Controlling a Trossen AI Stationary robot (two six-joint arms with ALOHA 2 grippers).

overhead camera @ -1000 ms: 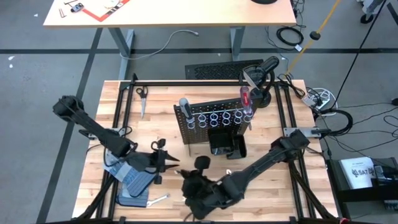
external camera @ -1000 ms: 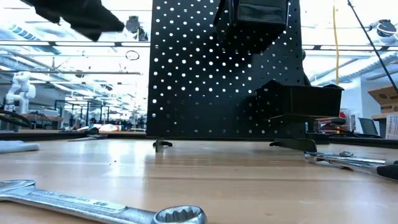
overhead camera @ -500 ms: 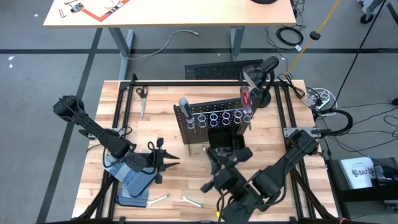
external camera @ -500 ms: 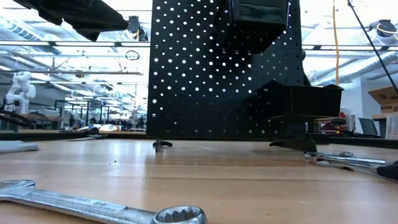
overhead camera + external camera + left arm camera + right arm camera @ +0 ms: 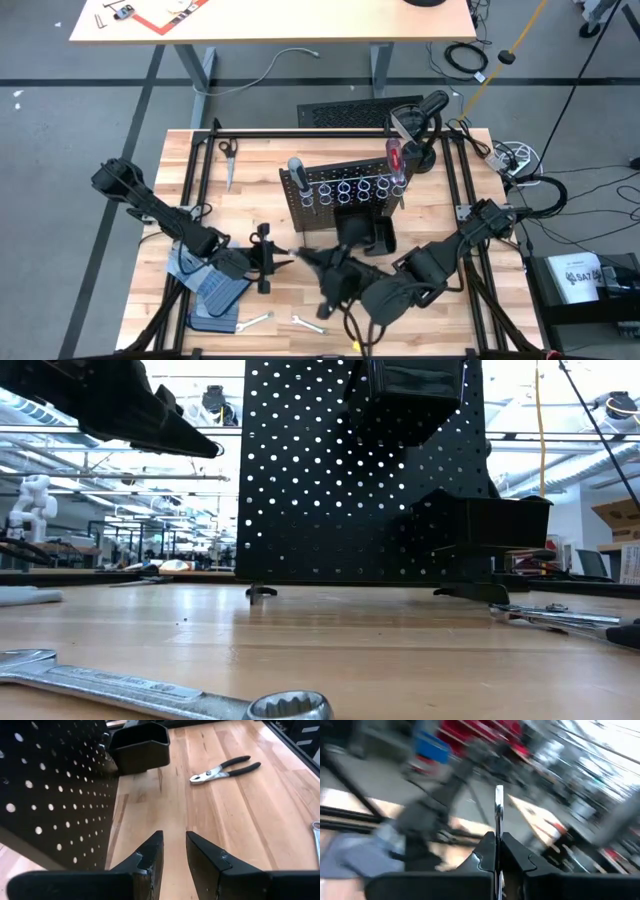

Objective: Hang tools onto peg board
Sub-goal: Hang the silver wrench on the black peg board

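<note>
From above, the peg board (image 5: 345,195) stands mid-tabletop (image 5: 260,170); right gripper (image 5: 305,255) is clamped on a silver wrench (image 5: 498,807). Low down, another wrench (image 5: 160,690) lies flat. Left gripper (image 5: 174,851) is slightly parted, empty, pliers (image 5: 225,769) beyond.

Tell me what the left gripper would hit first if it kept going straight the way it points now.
Probably nothing soon. The left gripper, fingers slightly apart and empty, points along bare table just beside the peg board. Farther on, the black bin sits near that line; the pliers lie off to the side. Depth is uncertain.
</note>
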